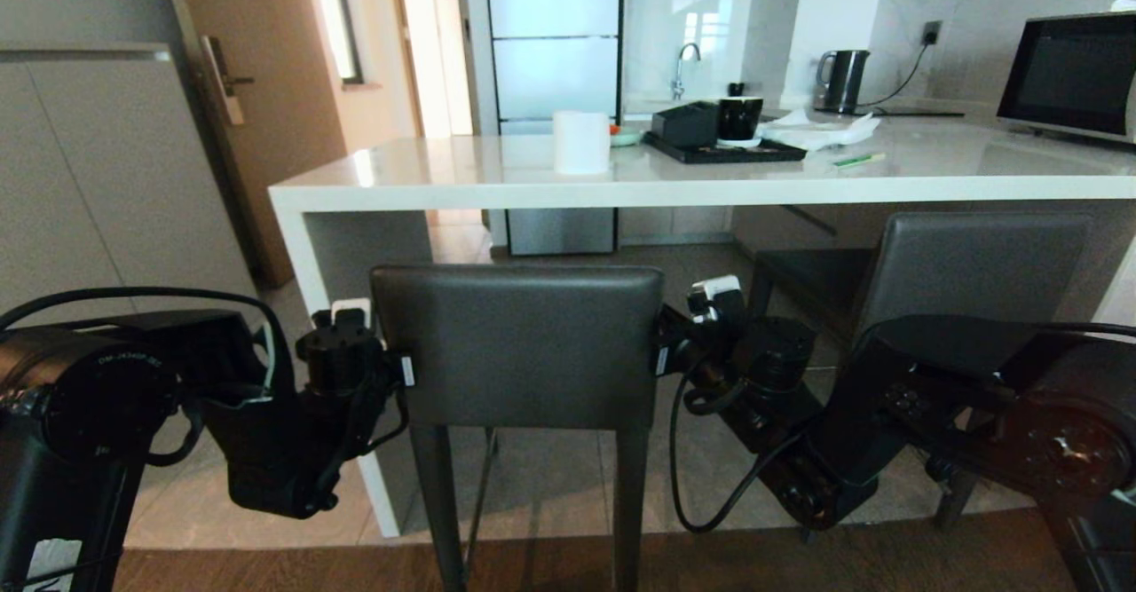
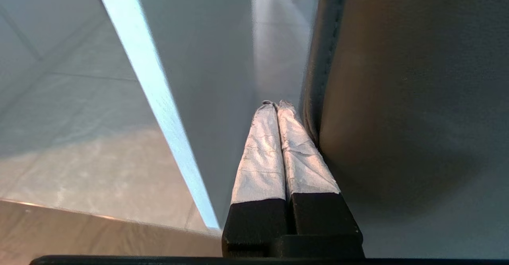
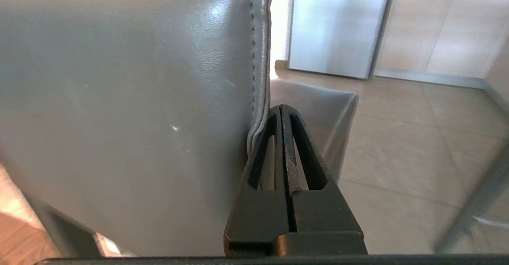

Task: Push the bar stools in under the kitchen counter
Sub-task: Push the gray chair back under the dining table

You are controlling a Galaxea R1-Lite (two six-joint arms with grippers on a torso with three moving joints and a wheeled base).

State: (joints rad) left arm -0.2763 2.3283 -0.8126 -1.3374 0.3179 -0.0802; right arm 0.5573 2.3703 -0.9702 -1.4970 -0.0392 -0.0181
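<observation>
Near bar stool (image 1: 517,343) stands just outside the kitchen counter (image 1: 621,191), its backrest bracketed by the left gripper (image 2: 275,105) and right gripper (image 3: 280,110), both with jaws pressed fully together, gripping nothing, lying flat along the backrest's left and right edges. Risk, as judged: uneven side pressure could twist the stool so it catches the white side panel (image 1: 306,264) on the left, or a finger slides off the smooth leather. Second stool (image 1: 967,268) sits far right, partly under the slab; tiled floor (image 1: 550,477), fridge (image 1: 552,42) and sink beyond.
</observation>
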